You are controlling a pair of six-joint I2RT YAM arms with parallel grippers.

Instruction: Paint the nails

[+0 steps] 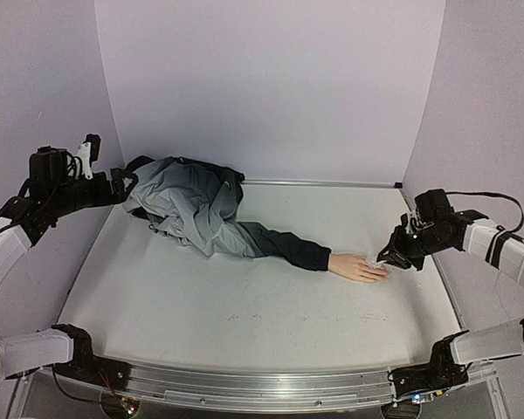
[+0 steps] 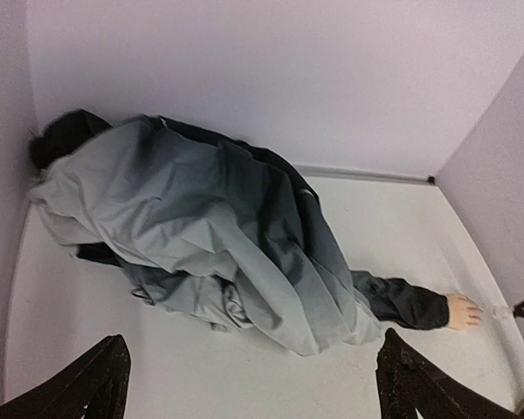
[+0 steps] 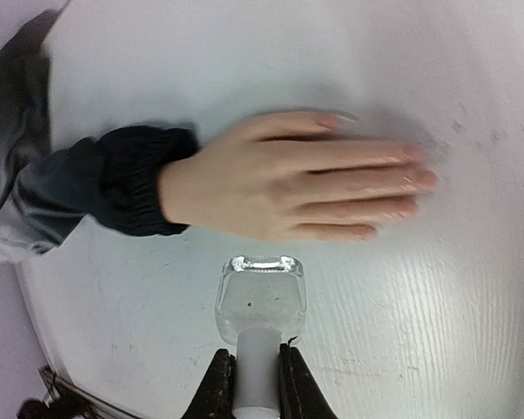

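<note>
nails [image 3: 411, 153] blurred, right pincer [image 3: 258, 374] cropped, clasping bottle [image 3: 260, 301]

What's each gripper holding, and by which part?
Right gripper grips a small clear bottle by its white cap. Left gripper is open, holding nothing.

**Colours on the table**

Pale flesh-coloured mannequin hand [image 3: 288, 179]; nails [image 3: 412, 153] faintly pinker than the skin. Crumpled fabric jacket [image 2: 210, 236] light grey over darker slate; ribbed sleeve cuff [image 3: 135, 179] near black. White table top [image 1: 244, 305], faint wood-grain pattern, small dark specks. Pale lilac walls [image 1: 271, 78]. Small clear glass bottle [image 3: 260, 297], white neck. Right gripper [image 3: 255, 371] black.
</note>
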